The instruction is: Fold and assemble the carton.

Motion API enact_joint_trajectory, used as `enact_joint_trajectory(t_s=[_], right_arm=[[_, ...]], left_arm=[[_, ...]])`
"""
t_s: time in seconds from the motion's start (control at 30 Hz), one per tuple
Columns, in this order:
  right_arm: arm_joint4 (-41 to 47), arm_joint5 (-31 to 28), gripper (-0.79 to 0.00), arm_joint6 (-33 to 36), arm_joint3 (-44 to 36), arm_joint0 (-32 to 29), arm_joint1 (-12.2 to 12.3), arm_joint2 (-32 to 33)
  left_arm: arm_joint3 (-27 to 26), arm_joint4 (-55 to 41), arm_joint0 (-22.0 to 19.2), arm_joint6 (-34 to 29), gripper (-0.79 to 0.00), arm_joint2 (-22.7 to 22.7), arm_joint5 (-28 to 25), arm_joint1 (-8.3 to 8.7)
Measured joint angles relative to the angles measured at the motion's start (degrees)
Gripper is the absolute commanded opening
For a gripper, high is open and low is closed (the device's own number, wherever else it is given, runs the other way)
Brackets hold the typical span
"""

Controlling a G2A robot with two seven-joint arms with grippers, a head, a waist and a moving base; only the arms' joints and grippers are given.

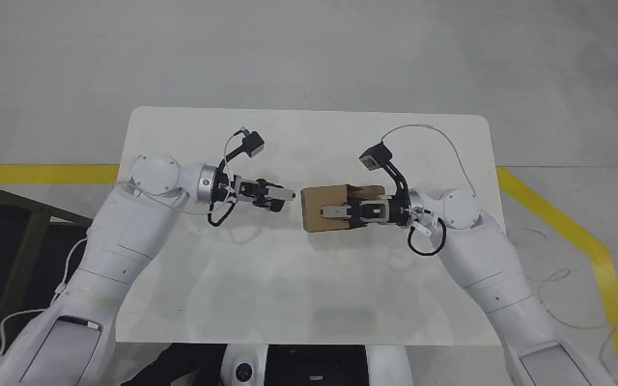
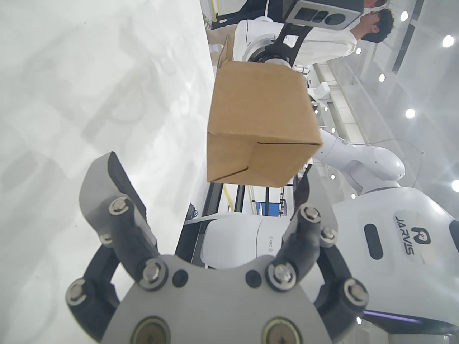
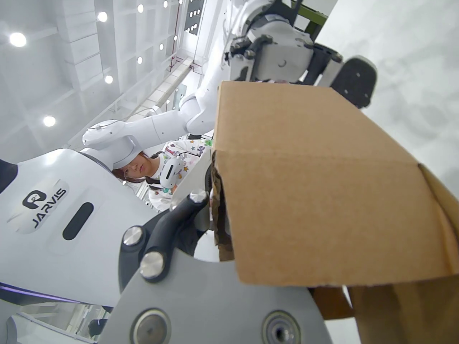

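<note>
A brown carton [image 1: 323, 220] sits over the middle of the white table [image 1: 193, 299], and the right gripper [image 1: 337, 210] is clamped on it from the right, with one pale finger lying across its top face. The carton hangs well above the table. The end facing the left arm is closed, with its flaps folded flat and thin seams showing. At the far end a flap [image 2: 224, 51] stands loose. The left gripper [image 1: 281, 195] is level with that closed end, near it but not touching, its fingers [image 2: 118, 184] spread wide and holding nothing.
</note>
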Motion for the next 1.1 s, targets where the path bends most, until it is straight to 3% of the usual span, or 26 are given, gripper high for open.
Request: enact_joint_trajectory(t_s=[0.33, 0.9, 0.93, 0.97, 1.1], right_arm=[[-3.2, 3.8, -0.785, -1.9, 2.1, -1.2, -0.7, -3.9], [-10.5, 7.5, -0.785, -14.5, 8.7, 2.1, -4.3, -12.6], [-10.3, 7.5, -0.523, -15.1, 9.0, 2.1, -4.5, -12.8], [-10.2, 7.5, 0.0, -15.6, 9.2, 2.2, -4.7, -13.0], [-10.2, 7.4, 0.0, -16.1, 9.7, 2.5, -5.0, -13.0]], left_arm=[[-5.9, 5.1, 0.6, -2.3, 0.0, -5.1, -6.8, 1.93], [-18.4, 13.6, 5.3, -2.2, 0.0, -10.1, -6.8, 7.27], [-18.7, 13.7, 5.6, -2.2, 0.0, -10.3, -6.8, 7.59], [-19.1, 13.8, 5.9, -2.2, 0.0, -10.6, -6.8, 7.92], [-21.2, 15.4, 7.4, -1.9, 0.0, -11.2, -7.2, 9.54]])
